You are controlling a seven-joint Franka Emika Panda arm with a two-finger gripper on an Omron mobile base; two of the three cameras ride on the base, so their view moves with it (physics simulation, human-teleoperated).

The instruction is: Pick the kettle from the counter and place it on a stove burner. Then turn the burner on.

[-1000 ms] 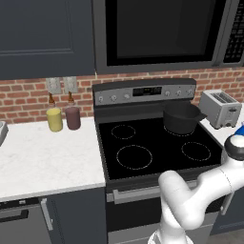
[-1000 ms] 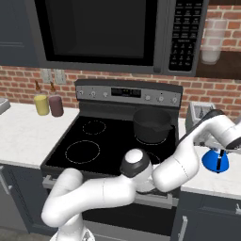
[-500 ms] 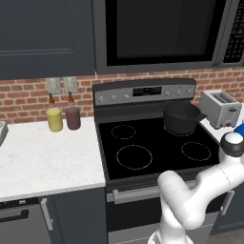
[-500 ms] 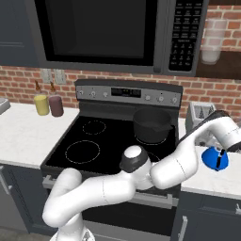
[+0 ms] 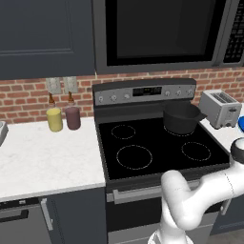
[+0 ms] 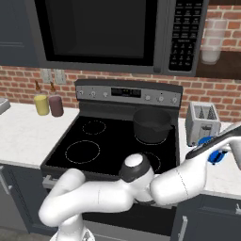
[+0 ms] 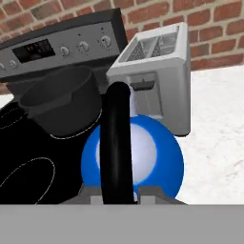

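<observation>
Claw (image 7: 120, 198) newly clamped on kettle (image 7: 157, 157) handle; toaster (image 7: 157, 71) close behind.

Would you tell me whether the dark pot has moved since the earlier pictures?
No: the pot sits at the same spot beside the toaster, at the cooktop's back.

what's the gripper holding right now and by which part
The gripper is shut on the kettle, gripping its thin black arched handle from above. The kettle hangs in front of the toaster.
</observation>
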